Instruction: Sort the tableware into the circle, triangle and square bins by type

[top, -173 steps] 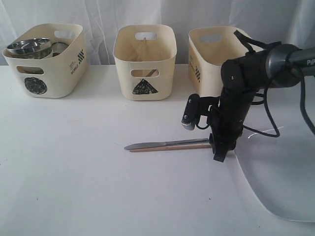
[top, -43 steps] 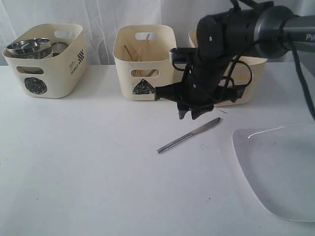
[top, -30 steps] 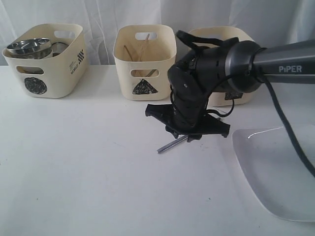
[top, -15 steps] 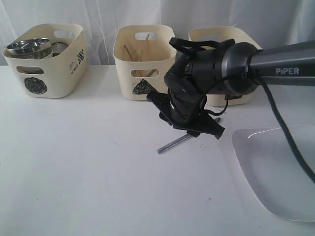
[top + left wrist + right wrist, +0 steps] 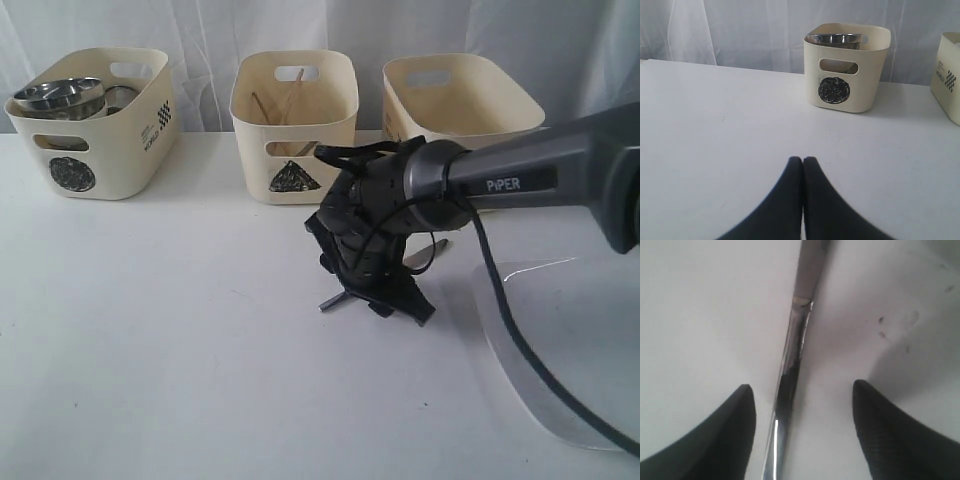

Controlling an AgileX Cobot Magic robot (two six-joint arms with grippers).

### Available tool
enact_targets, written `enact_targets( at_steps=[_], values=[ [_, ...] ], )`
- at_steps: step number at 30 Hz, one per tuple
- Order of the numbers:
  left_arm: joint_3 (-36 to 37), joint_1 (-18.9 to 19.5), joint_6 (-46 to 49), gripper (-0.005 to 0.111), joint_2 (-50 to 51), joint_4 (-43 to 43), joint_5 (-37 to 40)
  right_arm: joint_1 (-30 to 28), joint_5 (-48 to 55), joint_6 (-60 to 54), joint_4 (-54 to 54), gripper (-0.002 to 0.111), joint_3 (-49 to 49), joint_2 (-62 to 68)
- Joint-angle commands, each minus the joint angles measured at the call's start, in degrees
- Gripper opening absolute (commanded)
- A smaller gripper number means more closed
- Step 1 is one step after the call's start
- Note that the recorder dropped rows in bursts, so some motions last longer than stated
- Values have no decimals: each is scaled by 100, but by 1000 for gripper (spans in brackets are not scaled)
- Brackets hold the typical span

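A steel knife (image 5: 333,300) lies slanted on the white table, and my right arm covers its middle. Low over it, my right gripper (image 5: 374,290) stands open, and in the right wrist view the knife (image 5: 796,340) runs between the two fingers of that gripper (image 5: 803,386), nearer one of them. A steel bowl (image 5: 60,95) sits in the circle bin (image 5: 100,150). Wooden chopsticks (image 5: 282,105) lean inside the triangle bin (image 5: 293,150). The square bin (image 5: 462,105) stands behind my arm. A large white plate (image 5: 575,350) lies at the right. My left gripper (image 5: 803,159) is shut and empty.
The three cream bins line the table's back edge before a white curtain. In the left wrist view the circle bin (image 5: 846,75) stands ahead, with another bin's corner (image 5: 950,75) at the frame edge. The right arm's cable (image 5: 500,300) trails over the plate.
My right gripper has shifted sideways over the knife, and its jaws have spread wide. The knife has not moved. The left gripper stays the same.
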Motion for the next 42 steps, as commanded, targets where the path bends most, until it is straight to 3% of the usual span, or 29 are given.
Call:
enact_targets(
  at_steps=[1, 11, 13, 19, 25, 33, 39, 42],
  values=[
    [20, 10, -17, 0, -31, -41, -20, 134, 31, 116, -127, 53, -189, 231],
    [20, 10, -17, 0, -31, -41, -20, 251, 768, -22, 95, 50, -647, 524],
    [20, 10, -17, 0, -31, -41, -20, 251, 774, -97, 239, 44, -647, 524],
    [20, 10, -17, 0, -31, -41, -20, 331, 1229, -181, 851, 12, -647, 524],
    [20, 10, -17, 0, -31, -41, -20, 416, 1913, -687, 769, 11, -634, 477],
    [20, 10, -17, 0, -31, -41, -20, 601, 2305, -3907, -697, 11, -611, 372],
    [20, 10, -17, 0, -31, -41, -20, 601, 1439, -6565, 332, 0, -448, 311],
    [20, 10, -17, 0, -31, -41, -20, 601, 1228, -6704, 608, 0, -266, 286]
  ],
)
